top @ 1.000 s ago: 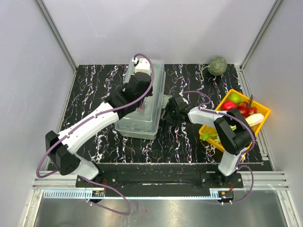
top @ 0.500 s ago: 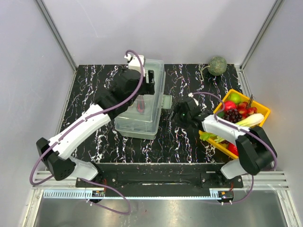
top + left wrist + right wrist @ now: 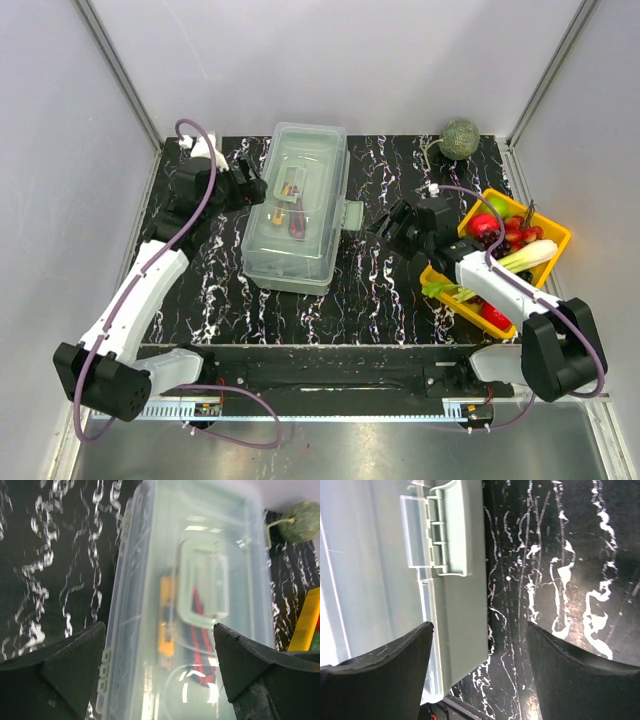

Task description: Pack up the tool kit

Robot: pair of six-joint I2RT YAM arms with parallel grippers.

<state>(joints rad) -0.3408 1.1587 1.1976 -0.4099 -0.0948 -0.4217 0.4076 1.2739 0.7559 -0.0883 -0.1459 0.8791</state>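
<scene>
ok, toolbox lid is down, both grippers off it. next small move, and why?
Probably bring the right gripper in to the side latch and press it shut. The lid of the toolbox is down over the tools, but the latch flap sticks out from the side wall, apparently unfastened. The right gripper is open, close beside it and facing it.

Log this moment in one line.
pale grey-green plastic toolbox: clear lid down, tools inside | left jaws: open, empty | right jaws: open, near side latch
</scene>
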